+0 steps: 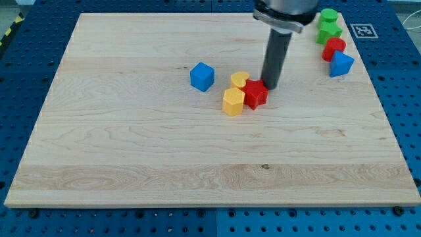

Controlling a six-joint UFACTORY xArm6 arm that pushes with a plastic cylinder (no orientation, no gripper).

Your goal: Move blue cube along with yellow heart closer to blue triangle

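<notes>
The blue cube (pixel 202 76) sits left of the board's middle. The yellow heart (pixel 239 81) lies to its right, touching a yellow hexagon (pixel 233 102) below it and a red star (pixel 255 93) on its right. The blue triangle (pixel 340 64) is near the view's top right edge of the board. My tip (pixel 270 85) stands at the red star's upper right edge, right of the yellow heart.
A red block (pixel 333 48) touches the blue triangle from above. Two green blocks (pixel 328 24) sit above it at the top right. The wooden board (pixel 131 151) rests on a blue perforated table. A tag marker (pixel 362 30) lies off the board's top right corner.
</notes>
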